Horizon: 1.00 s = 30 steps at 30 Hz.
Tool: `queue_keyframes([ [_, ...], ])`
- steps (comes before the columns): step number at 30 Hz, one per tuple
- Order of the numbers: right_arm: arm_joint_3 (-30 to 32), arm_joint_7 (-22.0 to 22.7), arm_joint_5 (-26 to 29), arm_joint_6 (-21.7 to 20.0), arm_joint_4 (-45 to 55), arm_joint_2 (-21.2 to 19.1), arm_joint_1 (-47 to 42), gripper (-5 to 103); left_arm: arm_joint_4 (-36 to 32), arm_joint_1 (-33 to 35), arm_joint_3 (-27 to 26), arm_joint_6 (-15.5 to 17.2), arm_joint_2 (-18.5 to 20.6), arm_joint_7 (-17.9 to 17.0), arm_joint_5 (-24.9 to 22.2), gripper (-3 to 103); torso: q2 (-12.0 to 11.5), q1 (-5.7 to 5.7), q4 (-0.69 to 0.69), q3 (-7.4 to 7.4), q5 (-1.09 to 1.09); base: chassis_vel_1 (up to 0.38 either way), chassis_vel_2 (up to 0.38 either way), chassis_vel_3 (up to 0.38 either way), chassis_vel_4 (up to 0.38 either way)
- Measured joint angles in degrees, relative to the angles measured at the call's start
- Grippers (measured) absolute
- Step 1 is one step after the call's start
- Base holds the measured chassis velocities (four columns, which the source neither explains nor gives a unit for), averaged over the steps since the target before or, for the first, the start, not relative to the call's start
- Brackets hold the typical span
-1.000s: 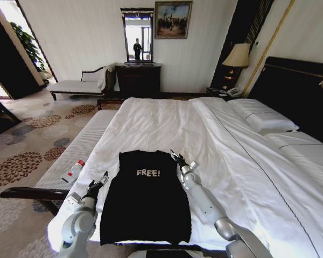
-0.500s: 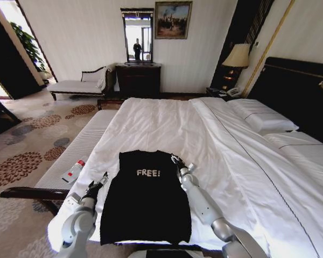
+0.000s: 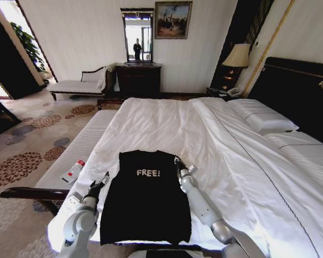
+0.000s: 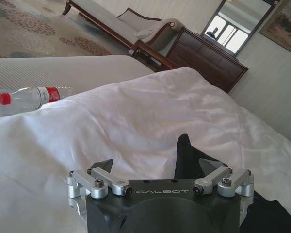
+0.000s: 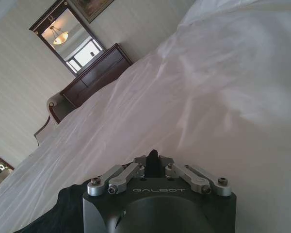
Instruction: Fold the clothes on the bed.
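The right tool (image 3: 177, 160) sits at the right shoulder edge of the black short-sleeved T-shirt (image 3: 145, 199) with white "FREE!" lettering. In the right wrist view its fingers are drawn together to a narrow point, low over the white sheet, with dark cloth just beside it — whether any fabric is pinched there cannot be told. The left tool (image 3: 103, 179) hovers beside the shirt's left edge, about midway down. In the left wrist view its fingers are spread wide, one dark fingertip (image 4: 184, 155) standing over the shirt's border.

The shirt lies flat and face up near the foot of the very large bed (image 3: 167, 121) with white sheets and dark wooden headboard, sleeves apparently tucked in, so it reads as a long rectangle.

To do this step well, each tool likely needs to catch the shirt fabric alone — not the sheet beneath — at matching heights, so the fold stays square.
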Motion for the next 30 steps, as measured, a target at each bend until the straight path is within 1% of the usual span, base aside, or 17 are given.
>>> queue_keyframes([
  [1,0.0,-0.1,0.0,0.0,0.0,0.0,0.0,11,0.1,-0.2,0.0,0.0,0.0,0.0,-0.1,100,0.0,0.0,0.0,0.0,0.0,0.0,0.0,0.0,0.0],
  [3,0.0,-0.2,0.0,0.1,0.1,-0.1,0.0,11,0.1,-0.3,0.1,0.0,0.1,0.0,-0.2,100,0.0,0.0,0.0,0.0,0.0,0.0,0.0,0.0,0.0],
  [5,0.0,-0.3,-0.1,0.3,0.4,-0.2,-0.1,2,0.9,-1.5,0.5,0.1,0.9,0.0,-0.8,100,0.0,0.0,0.01,0.0,0.0,0.0,0.0,0.0,0.0],
  [7,0.0,-0.3,-0.1,0.4,0.8,-0.2,-0.1,1,1.7,-2.5,0.7,0.1,1.5,0.2,-1.4,100,0.0,0.0,0.01,0.0,0.0,0.0,0.0,0.0,0.0],
  [8,0.0,-0.3,0.0,0.6,1.4,-0.2,-0.3,1,2.6,-3.7,0.9,0.1,2.2,0.4,-2.4,100,0.0,0.0,0.02,0.0,0.0,0.0,0.0,0.0,0.0],
  [10,0.0,-0.4,0.2,1.2,2.8,-0.3,-1.2,0,6.4,-8.8,1.5,0.4,4.1,0.6,-6.0,100,0.0,0.0,0.0,0.0,0.0,0.0,0.0,0.0,0.0],
  [11,0.0,-0.6,0.2,1.4,3.2,-0.3,-1.5,0,8.2,-11.1,1.9,0.4,4.8,0.7,-7.4,100,0.0,0.0,0.01,0.0,-0.01,0.0,0.0,0.0,0.0],
  [12,0.0,-0.6,0.2,1.4,3.2,-0.3,-1.5,0,8.2,-11.1,1.9,0.4,4.8,0.7,-7.4,100,0.0,0.0,0.01,0.0,-0.01,0.0,0.0,0.0,0.0],
  [13,0.0,-0.8,0.1,1.9,3.7,-0.4,-2.0,0,10.6,-13.7,2.3,0.4,5.5,1.0,-9.2,100,0.0,0.0,-0.02,0.0,0.0,0.0,0.0,0.0,0.0],
  [15,0.0,-1.2,-0.3,2.9,4.4,-0.3,-2.8,0,17.8,-20.5,3.6,0.2,6.8,2.3,-14.1,100,0.0,0.0,-0.02,0.0,0.0,0.0,0.0,0.0,0.0],
  [17,0.0,-1.4,-0.8,3.7,5.0,-0.3,-3.4,0,24.1,-25.6,5.5,-0.2,7.5,3.5,-15.7,100,0.0,0.01,-0.02,0.01,-0.01,0.0,0.0,0.0,0.0],
  [18,0.0,-1.4,-0.8,3.7,5.0,-0.3,-3.4,0,24.1,-25.6,5.5,-0.2,7.5,3.5,-15.7,100,0.0,0.01,-0.02,0.01,-0.01,0.0,0.0,0.0,0.0],
  [22,0.1,-2.0,-2.7,4.9,5.0,-0.1,-3.6,0,36.3,-35.5,10.0,-1.5,8.2,6.4,-12.0,100,0.0,0.0,0.0,0.01,-0.01,0.0,0.0,0.0,0.0],
  [23,0.1,-2.0,-2.7,4.9,5.0,-0.1,-3.6,0,36.3,-35.5,10.0,-1.5,8.2,6.4,-12.0,100,0.0,0.0,0.0,0.01,-0.01,0.0,0.0,0.0,0.0],
  [27,0.4,-2.0,-3.2,5.2,4.8,-0.2,-3.6,0,47.9,-43.7,13.6,-1.8,7.5,7.8,-9.0,100,0.0,0.02,0.01,0.01,0.0,0.0,0.0,0.0,0.0],
  [28,0.4,-2.0,-3.2,5.2,4.8,-0.2,-3.6,0,47.9,-43.7,13.6,-1.8,7.5,7.8,-9.0,100,0.0,0.02,0.01,0.01,0.0,0.0,0.0,0.0,0.0],
  [30,0.6,-2.0,-3.3,5.3,4.8,-0.3,-3.6,0,52.4,-46.5,14.9,-2.4,6.8,8.7,-6.6,100,0.0,0.02,0.0,0.01,0.0,0.0,0.0,0.0,0.0],
])
